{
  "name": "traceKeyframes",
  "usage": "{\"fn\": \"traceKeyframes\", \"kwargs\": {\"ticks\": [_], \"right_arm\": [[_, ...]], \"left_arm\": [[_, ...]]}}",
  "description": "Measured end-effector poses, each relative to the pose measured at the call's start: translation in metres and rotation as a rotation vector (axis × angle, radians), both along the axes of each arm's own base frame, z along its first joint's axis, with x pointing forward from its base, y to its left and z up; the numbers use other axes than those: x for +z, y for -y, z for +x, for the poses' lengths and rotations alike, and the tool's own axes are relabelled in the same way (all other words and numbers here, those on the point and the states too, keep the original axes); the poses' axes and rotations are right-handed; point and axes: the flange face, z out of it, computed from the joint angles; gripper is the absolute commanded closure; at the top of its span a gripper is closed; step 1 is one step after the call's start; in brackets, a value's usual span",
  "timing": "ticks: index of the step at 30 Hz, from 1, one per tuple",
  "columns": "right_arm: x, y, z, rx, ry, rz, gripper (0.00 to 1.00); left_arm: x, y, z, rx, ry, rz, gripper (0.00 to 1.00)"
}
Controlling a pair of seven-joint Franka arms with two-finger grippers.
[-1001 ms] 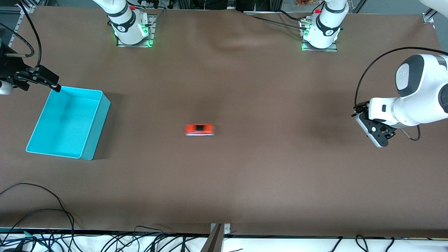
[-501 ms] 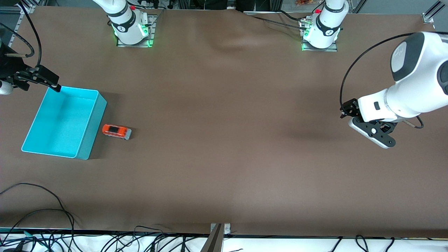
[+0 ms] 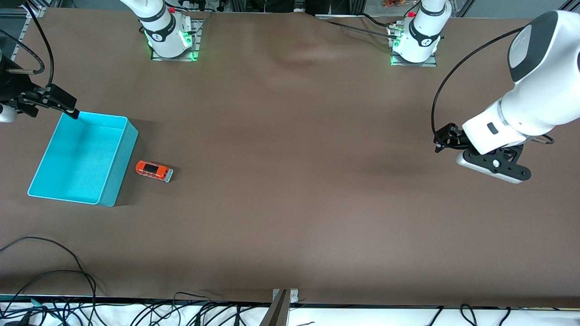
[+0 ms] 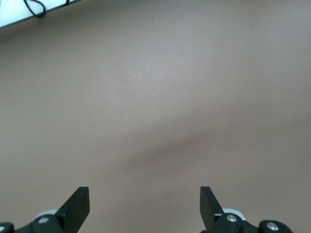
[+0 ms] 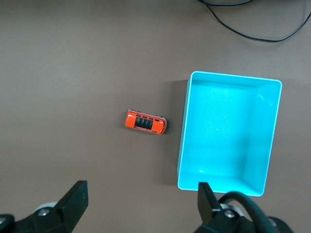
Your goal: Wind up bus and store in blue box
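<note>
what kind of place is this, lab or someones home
Most likely a robotics lab: two white arm bases bolted to a table under a brown cover, loose cables along its edge, and only a toy bus beside a blue box as test props.

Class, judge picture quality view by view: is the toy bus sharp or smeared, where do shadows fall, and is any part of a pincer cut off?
Front view: the bus is sharp, the blue box casts a shadow toward it, and a soft shadow lies under the left pincer. Right wrist view: bus and box crisp, the right pincer cropped at the edge. Left wrist view: table with a faint shadow band, a cable at its edge, and the left pincer cropped at the bottom.
</note>
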Motion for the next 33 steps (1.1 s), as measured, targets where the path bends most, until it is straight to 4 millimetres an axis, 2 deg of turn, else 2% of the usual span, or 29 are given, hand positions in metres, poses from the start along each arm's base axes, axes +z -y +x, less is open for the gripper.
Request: {"fn": "traceKeyframes", "kwargs": {"ticks": [6, 14, 18, 26, 33], "right_arm": [[0.000, 0.000, 0.000, 0.000, 0.000, 0.000, 0.00], [-0.003, 0.000, -0.001, -0.001, -0.018, -0.001, 0.00], [-0.007, 0.001, -0.002, -0.001, -0.045, -0.001, 0.00], [-0.017, 0.001, 0.000, 0.002, -0.074, -0.003, 0.00], [-0.033, 0.000, 0.008, 0.004, -0.102, -0.006, 0.00]], "left_arm": [[0.024, -0.003, -0.005, 0.048, 0.019, -0.033, 0.00], [0.057, -0.025, -0.022, 0.094, 0.025, -0.020, 0.00], [0.061, -0.037, -0.030, 0.113, -0.005, -0.002, 0.00], [0.059, -0.062, -0.031, 0.160, -0.017, 0.012, 0.00], [0.073, -0.073, -0.056, 0.187, -0.011, 0.041, 0.00]]}}
